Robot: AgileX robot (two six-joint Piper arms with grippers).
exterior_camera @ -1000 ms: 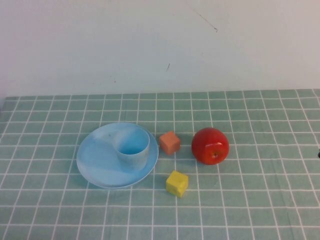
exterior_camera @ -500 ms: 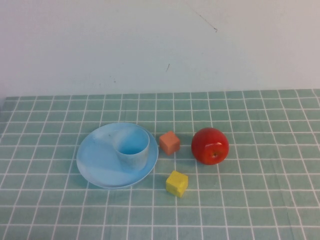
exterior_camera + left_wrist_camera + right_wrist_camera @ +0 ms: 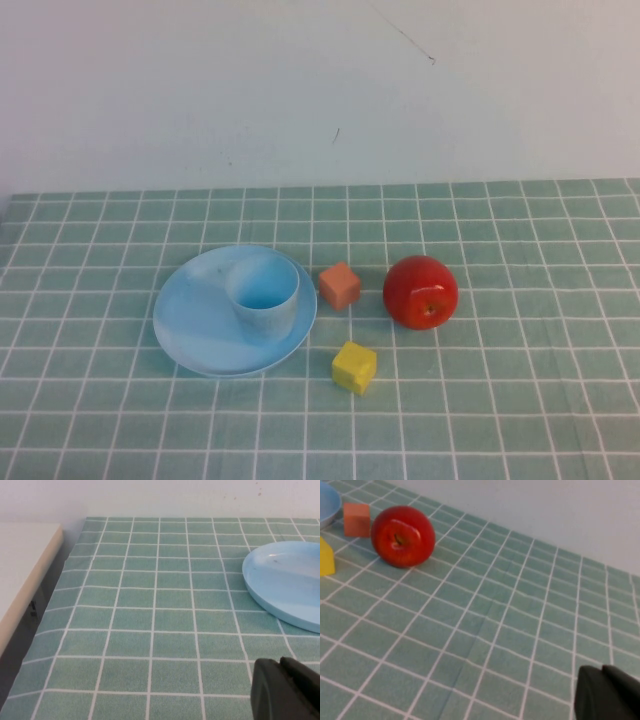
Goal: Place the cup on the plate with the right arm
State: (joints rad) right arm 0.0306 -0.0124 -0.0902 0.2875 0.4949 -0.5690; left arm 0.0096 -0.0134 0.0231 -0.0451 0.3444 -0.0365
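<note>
On the left half of the table, the small light blue plastic cup (image 3: 264, 296) stands upright on the right part of the round shallow light blue plastic plate (image 3: 190, 325), so the job looks done. Right gripper (image 3: 609, 695) is still moving, well above the table, well right of the red apple (image 3: 403, 536), jaws together, empty. Left gripper (image 3: 286, 690) is parked near the plate's left rim; its jaws are together, empty.

Risk: cup sits close to the plate's right rim w/ an orange cube (image 3: 340, 286) just beside, yellow cube (image 3: 354, 367) nearer; any arm sweep thru there could tip it.

Surface: green checked cloth (image 3: 520, 400), flat. Far side: plain white wall (image 3: 300, 90).
</note>
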